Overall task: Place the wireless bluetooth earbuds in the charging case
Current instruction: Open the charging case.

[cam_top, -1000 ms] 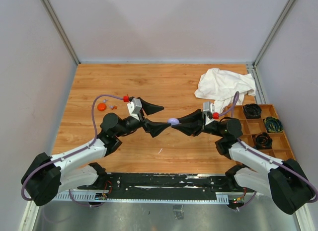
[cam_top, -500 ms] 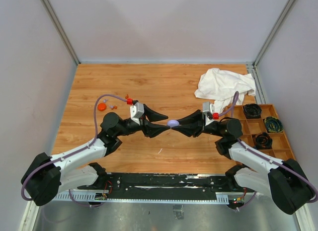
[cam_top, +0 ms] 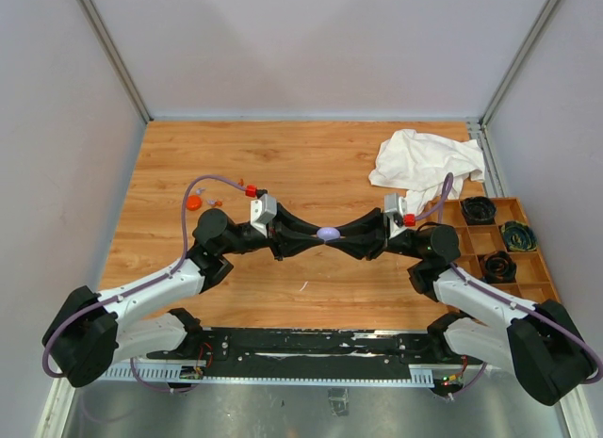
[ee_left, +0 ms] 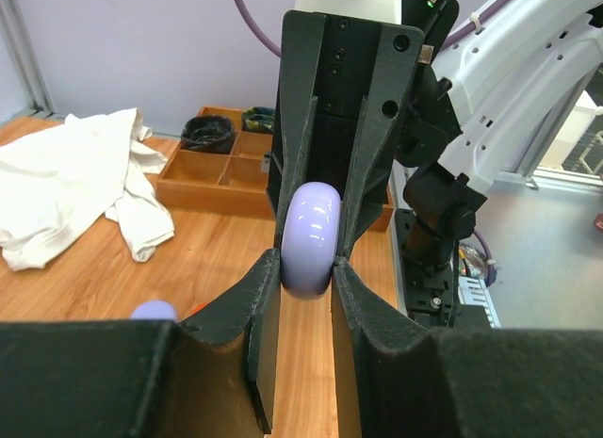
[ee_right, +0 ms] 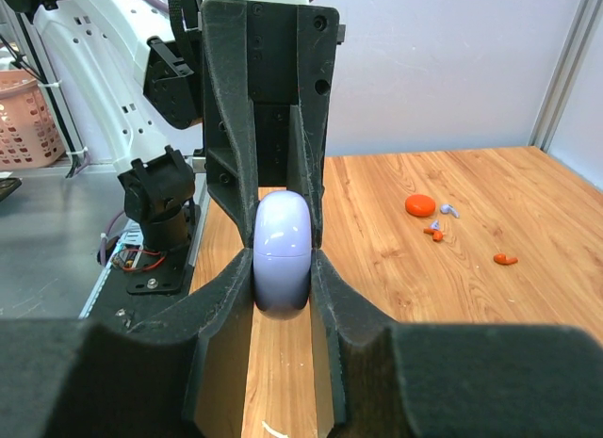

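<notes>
Above the table (cam_top: 311, 165), centre: lavender charging case (cam_top: 328, 233), held aloft.
Left tool (ee_left: 306, 270): clamped on the case.
Right tool (ee_right: 283, 264): clamped on it too.
Earbuds (ee_right: 434, 233): loose, far left.
Risk: opposing pulls could pop it free.

Earbuds (ee_right: 432, 234) far left — cloth (cam_top: 424, 160) far right

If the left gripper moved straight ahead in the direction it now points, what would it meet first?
The lavender charging case, which sits between its fingers; the left gripper looks shut on it. Directly behind the case stands the right gripper, gripping it from the opposite side.
</notes>
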Action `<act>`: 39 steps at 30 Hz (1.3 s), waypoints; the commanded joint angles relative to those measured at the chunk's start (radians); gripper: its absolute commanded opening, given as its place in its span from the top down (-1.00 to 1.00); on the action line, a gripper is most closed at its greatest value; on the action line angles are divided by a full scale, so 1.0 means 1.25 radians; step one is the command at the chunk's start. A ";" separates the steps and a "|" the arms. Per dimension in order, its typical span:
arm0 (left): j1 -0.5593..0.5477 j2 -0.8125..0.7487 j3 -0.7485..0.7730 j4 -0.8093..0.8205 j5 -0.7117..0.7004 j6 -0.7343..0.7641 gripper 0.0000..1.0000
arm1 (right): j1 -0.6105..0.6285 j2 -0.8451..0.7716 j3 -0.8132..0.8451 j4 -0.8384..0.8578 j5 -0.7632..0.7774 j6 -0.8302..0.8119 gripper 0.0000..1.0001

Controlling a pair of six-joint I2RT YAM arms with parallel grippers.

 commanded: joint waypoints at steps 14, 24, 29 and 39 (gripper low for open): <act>0.003 -0.021 0.019 -0.006 0.002 0.001 0.93 | 0.001 0.000 0.007 -0.014 -0.032 -0.025 0.32; 0.003 -0.020 0.018 -0.003 0.011 0.000 0.94 | 0.001 0.006 0.010 -0.023 -0.030 -0.024 0.24; 0.003 -0.023 0.019 -0.004 0.011 0.000 0.94 | 0.001 0.005 0.012 -0.029 -0.030 -0.023 0.41; 0.003 -0.027 0.020 -0.032 0.009 0.012 0.54 | 0.001 -0.006 0.013 -0.028 -0.032 -0.016 0.70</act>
